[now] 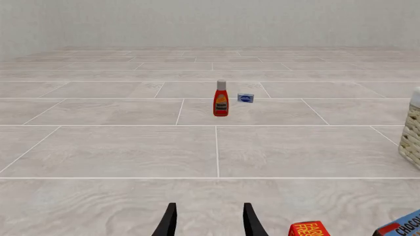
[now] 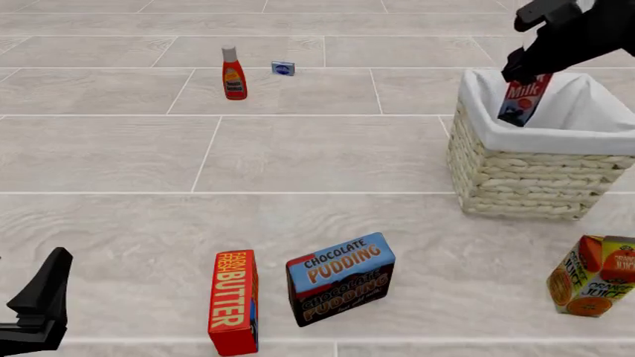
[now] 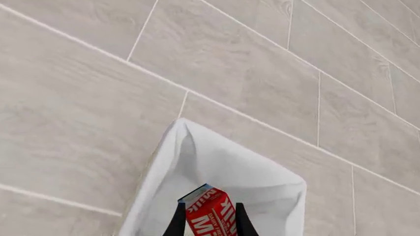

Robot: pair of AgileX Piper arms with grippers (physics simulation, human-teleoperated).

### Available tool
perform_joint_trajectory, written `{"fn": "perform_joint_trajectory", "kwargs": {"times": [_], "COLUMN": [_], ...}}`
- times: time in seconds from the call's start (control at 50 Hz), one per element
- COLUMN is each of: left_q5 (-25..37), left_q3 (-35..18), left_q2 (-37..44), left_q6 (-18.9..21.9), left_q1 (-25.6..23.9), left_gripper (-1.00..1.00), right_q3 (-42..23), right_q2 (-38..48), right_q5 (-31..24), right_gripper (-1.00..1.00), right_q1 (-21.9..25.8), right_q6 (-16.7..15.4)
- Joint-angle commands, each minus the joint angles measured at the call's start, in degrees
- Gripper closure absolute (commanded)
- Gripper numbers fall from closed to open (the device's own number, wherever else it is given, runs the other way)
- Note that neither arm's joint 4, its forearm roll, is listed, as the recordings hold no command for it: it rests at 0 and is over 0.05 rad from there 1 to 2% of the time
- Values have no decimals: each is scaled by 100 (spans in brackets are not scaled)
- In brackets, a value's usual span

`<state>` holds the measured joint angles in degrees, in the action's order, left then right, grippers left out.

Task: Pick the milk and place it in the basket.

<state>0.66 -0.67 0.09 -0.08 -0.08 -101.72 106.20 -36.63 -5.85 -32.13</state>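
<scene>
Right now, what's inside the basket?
The milk, held by the right gripper, hangs tilted over the basket, its base dipping inside. Only white liner shows; the bottom is hidden by the rim.

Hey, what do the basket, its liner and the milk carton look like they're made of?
The basket looks like pale woven wicker: braided, matte rows run around its wall. Its liner seems to be soft white cloth, folded loosely over the rim. The milk, held tilted in the right pincer over the basket, looks like smooth printed carton board, red with a dark blue base, though a render leaves this open.
</scene>
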Motion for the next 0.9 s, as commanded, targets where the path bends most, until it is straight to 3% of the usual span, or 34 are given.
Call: {"fn": "perform_joint_trajectory", "kwargs": {"times": [0.02, 0.9], "left_q5": [0, 0], "left_q3": [0, 0], "left_q2": [0, 0], "left_q6": [0, 0], "left_q1": [-1, -1], "left_gripper": [-100, -100], "right_q3": [249, 804], "right_q2": [-19, 111], "right_q5": [296, 711], "right_gripper": [100, 100], "right_q1": [-52, -139], "right_q6": [158, 183]}}
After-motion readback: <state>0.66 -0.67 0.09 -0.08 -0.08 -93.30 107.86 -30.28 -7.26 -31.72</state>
